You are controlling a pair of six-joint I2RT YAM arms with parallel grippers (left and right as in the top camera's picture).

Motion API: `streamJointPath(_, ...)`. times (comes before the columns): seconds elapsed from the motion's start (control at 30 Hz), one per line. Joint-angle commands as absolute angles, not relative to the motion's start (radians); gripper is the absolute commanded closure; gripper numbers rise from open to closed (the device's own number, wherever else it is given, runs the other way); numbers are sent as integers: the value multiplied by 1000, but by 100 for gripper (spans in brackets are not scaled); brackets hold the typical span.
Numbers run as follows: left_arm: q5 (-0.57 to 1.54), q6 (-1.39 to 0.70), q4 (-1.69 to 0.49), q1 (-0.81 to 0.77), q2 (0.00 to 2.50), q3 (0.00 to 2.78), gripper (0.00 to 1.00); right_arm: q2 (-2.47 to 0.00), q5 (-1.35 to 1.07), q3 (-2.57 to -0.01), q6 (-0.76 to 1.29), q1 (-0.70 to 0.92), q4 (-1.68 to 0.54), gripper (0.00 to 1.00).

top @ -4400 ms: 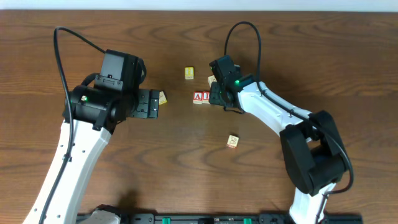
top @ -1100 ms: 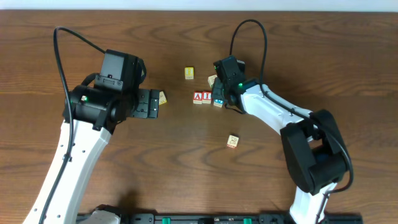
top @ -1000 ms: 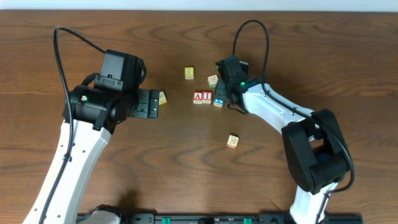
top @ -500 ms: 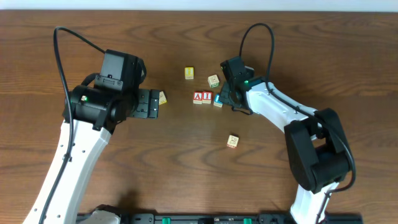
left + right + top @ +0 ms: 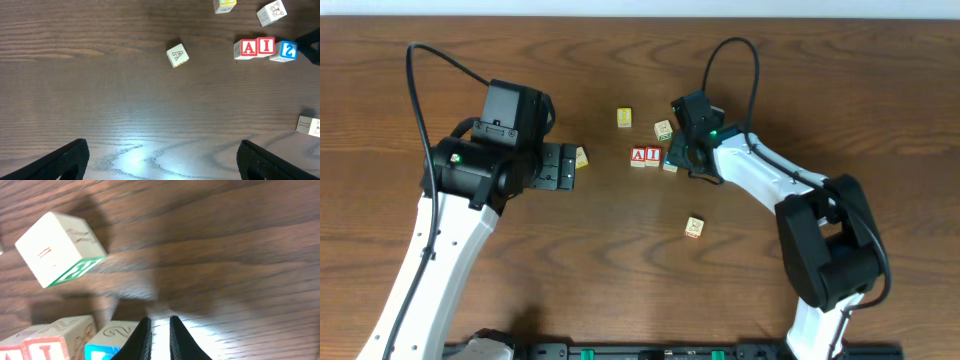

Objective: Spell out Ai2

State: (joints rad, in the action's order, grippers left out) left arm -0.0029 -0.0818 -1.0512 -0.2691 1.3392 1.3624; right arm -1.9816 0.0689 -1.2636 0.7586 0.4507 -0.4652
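Note:
The red "A" cube (image 5: 249,47), the red "I" cube (image 5: 266,46) and the blue "2" cube (image 5: 288,50) stand in a row on the table, reading A, I, 2. In the overhead view the A cube (image 5: 638,156) and I cube (image 5: 652,155) touch, and the 2 cube (image 5: 669,165) is partly hidden under my right gripper (image 5: 679,158). In the right wrist view my right gripper (image 5: 160,335) is shut and empty, its left finger against the right side of the 2 cube (image 5: 112,342). My left gripper (image 5: 160,165) is open and empty, well to the left.
A green-marked cube (image 5: 60,247) sits just behind the row, also in the overhead view (image 5: 663,130). A yellow cube (image 5: 624,117) lies further back, a pale "A" cube (image 5: 581,157) by the left gripper, another cube (image 5: 694,227) nearer the front.
My right gripper uncovered the 2 cube beside the I cube, drew back to the right, then edged left against the cube's side. The left arm has not moved.

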Motion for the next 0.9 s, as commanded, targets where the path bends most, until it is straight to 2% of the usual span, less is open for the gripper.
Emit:
streamJointPath(0.0,1,-94,-1054,-268,1342,1359,5,-1982,63,-1264,774,467,-461,86)
streamJointPath(0.77,19,-93,-1055,-269,1373,1359,5,-1982,85,-1264,770,469,-451,82)
streamJointPath(0.87,19,-93,-1055,-269,1373,1359,4,-1982,152,-1265,768,467,-440,82)
